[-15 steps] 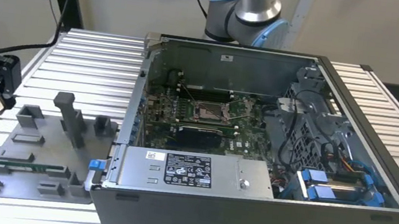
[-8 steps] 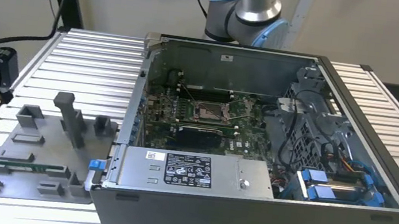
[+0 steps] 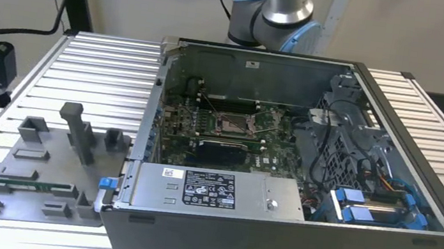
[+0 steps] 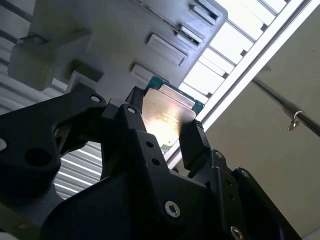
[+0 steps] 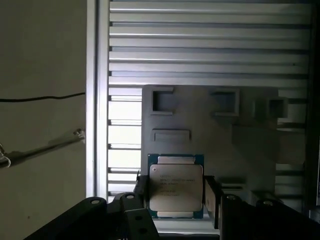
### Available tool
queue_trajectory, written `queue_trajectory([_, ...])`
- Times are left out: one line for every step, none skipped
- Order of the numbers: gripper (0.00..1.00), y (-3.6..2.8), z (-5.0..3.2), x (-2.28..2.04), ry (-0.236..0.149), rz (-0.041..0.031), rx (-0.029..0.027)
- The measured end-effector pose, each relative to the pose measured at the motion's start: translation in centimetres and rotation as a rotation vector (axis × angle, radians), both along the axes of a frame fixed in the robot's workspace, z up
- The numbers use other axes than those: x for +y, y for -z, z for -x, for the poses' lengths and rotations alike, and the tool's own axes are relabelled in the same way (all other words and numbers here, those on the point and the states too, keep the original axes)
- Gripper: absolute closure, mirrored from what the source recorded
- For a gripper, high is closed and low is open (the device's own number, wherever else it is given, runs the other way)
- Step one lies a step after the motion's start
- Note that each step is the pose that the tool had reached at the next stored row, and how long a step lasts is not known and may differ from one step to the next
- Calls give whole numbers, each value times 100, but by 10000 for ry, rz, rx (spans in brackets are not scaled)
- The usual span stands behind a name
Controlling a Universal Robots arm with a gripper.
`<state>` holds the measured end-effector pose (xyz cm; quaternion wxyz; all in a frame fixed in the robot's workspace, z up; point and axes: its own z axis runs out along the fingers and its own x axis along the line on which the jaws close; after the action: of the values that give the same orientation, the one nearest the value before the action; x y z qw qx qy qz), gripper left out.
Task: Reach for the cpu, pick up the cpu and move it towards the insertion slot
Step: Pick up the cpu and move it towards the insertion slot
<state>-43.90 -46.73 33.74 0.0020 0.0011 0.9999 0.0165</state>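
- The gripper is closed on the cpu. In both wrist views I see a black finger pressed against each of two opposite sides of the cpu, with no gap at either.
- The fingers grip the cpu by its edges. Its pale metallic face is bare and catches a bright glare in the second wrist view, and a thin green border shows around it.
- In the first wrist view the cpu sits against the grey fixture plate, close to the plate's edge nearest the camera. I cannot tell whether it is clear of the plate or touching it.
- The fixture lies on the slatted table, whose edge rail runs just beside it in the first wrist view. Past that rail I see floor and a thin cable.
- In the exterior view the fixture plate is at the table's near corner on the exterior view's left, with a green memory stick along its near edge.
- The open computer case stands just beside the fixture and takes up the middle and the exterior view's right of the table.
- The insertion slot is on the board inside the case, about midway along and nearer the case's far wall. Its silver frame surrounds a dark centre, well apart from the fixture.
- The arm rises behind the far wall of the case.
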Motion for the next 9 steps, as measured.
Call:
queue_trajectory([100,-18,0,0,0,0,0])
queue_trajectory([100,-35,0,0,0,0,0])
queue_trajectory([100,-51,0,0,0,0,1])
queue_trajectory([100,-68,0,0,0,0,0])
queue_trajectory([100,-85,0,0,0,0,0])
queue_trajectory([100,-103,0,0,0,0,-1])
queue_trajectory([100,-120,0,0,0,0,0])
queue_trajectory([100,-139,0,0,0,0,-1])
queue_trajectory([100,-157,0,0,0,0,-1])
